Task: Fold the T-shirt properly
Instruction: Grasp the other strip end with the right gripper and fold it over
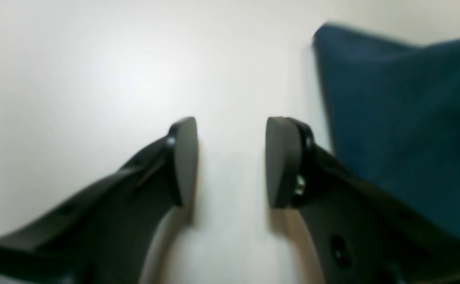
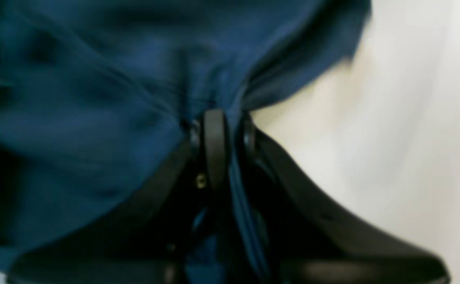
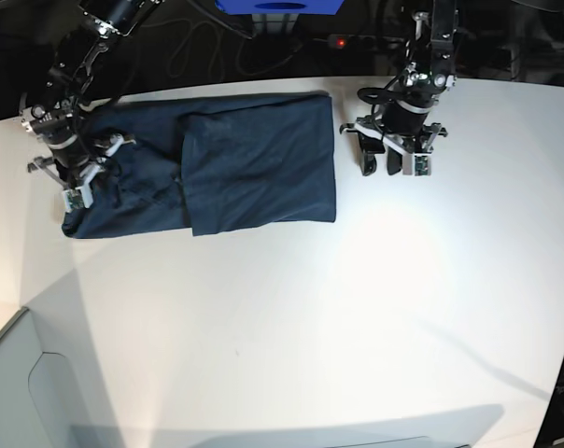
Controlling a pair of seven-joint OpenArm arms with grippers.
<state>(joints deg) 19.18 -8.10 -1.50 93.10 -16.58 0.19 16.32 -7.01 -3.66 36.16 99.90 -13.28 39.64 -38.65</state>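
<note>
Lying partly folded on the white table (image 3: 357,308), the T-shirt (image 3: 245,163) sits at the far left. Right gripper (image 2: 224,130) has its jaws clamped on bunched cloth at the shirt's left end. Left gripper (image 1: 230,157), jaws apart, hangs just beside the shirt's right edge, holding nothing.

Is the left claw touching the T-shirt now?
Apart. In the left wrist view the left claw is open over the bare white table, and the T-shirt lies off to its side; only table shows between the pads.
</note>
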